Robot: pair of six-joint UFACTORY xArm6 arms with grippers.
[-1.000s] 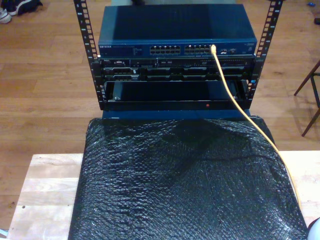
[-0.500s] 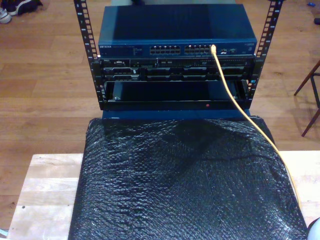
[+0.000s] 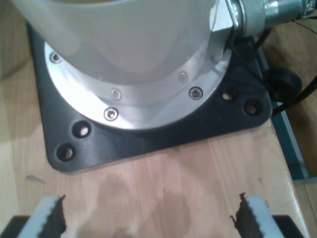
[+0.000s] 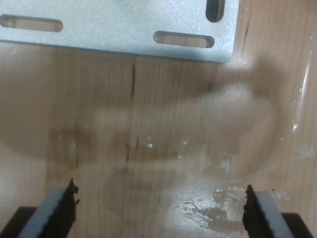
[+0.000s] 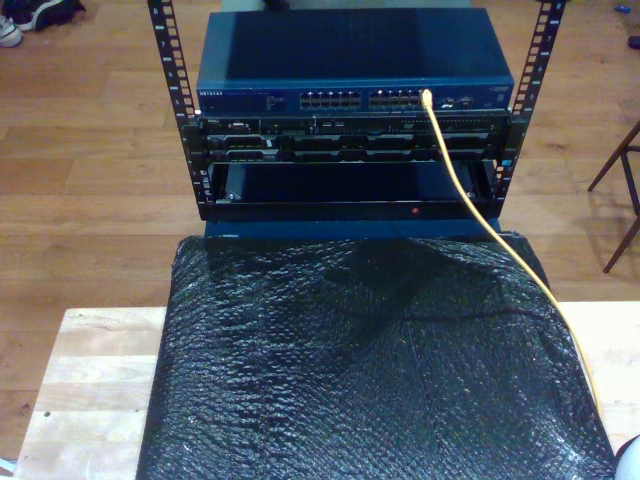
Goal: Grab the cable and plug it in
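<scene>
Cable seated at the switch; both end effectors parked wide open, empty.

Long thin yellow network cable (image 5: 497,233) runs from a port at the 1 o'clock end of the blue network switch (image 5: 355,62) in the black rack (image 5: 180,120), down across the black bubble-wrap cover (image 5: 375,365) toward 5 o'clock in the exterior view. My first gripper (image 3: 148,218) and my second gripper (image 4: 159,208) hang spread over bare wooden bench (image 4: 163,119), holding nothing. Risk, as I judge it: an arm crossing the slack cable could snag it and yank the plug. Open room lies on the cover's 9 o'clock side.
</scene>
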